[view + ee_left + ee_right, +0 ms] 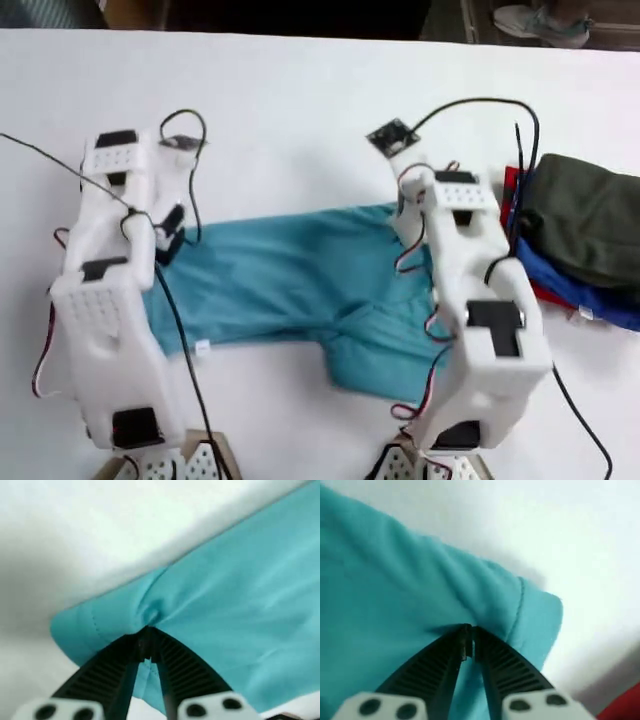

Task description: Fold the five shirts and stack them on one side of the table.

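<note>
A teal shirt [300, 280] lies spread across the middle of the white table [300, 110], stretched between the two arms. My left gripper [148, 637] is shut on the teal shirt [235, 605] near a hemmed corner, the cloth puckered at its tips. My right gripper [469, 635] is shut on the teal shirt [395, 580] just inside its hemmed edge. In the high view the left arm [115, 270] stands over the shirt's left end and the right arm [470, 290] over its right end. One part of the shirt hangs toward the table's near edge.
A stack of folded shirts [585, 235] sits at the table's right side, dark green on top of blue and red. Cables [470, 110] run from both arms. The far half of the table is bare white surface.
</note>
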